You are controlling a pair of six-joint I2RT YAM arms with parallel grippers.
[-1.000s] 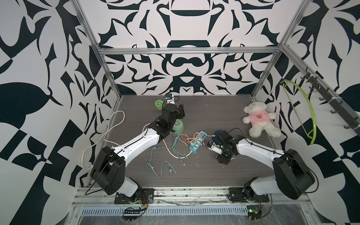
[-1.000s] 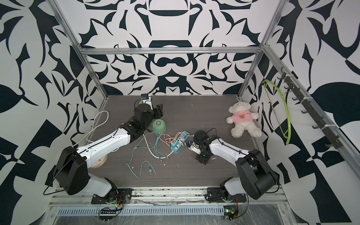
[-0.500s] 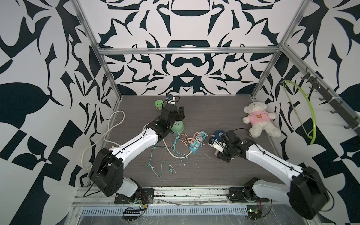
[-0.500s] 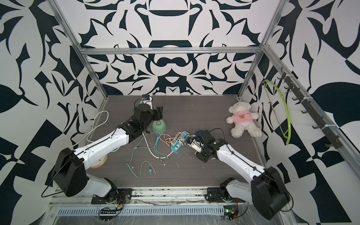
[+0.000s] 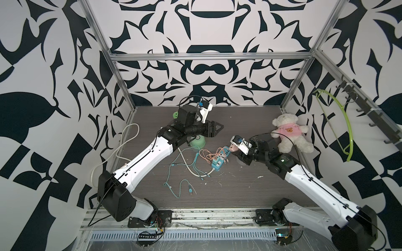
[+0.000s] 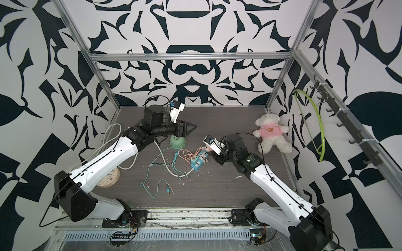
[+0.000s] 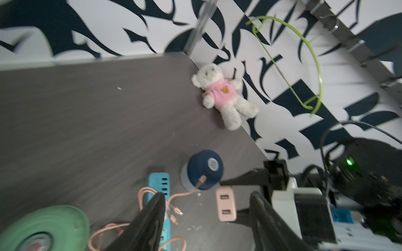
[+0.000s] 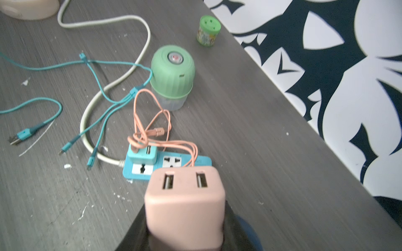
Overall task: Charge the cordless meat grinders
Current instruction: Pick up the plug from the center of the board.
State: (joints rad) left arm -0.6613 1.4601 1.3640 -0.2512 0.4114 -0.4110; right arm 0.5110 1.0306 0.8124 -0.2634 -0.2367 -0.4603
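We see the mint-green dome-shaped grinder standing upright on the dark wood-grain table. It has a ribbed plastic cap, a round silver button on top and a clear base. It sits toward the back, near the bright blue plastic power strip, and a thin teal cable reaches its side. In both top views it lies just below the left gripper, whose jaws stand apart with nothing between them.

The dark blue dome-shaped grinder also stands upright. It has the same silver button and a pale clear base, and it sits just beside one end of the power strip. The plug of a salmon-pink cable meets its side. In the top views the right arm largely hides it.

The right gripper is clamped on a pale pink two-port USB charger block, held off the table near the power strip and the blue grinder. A teal charger block is already seated in the strip.
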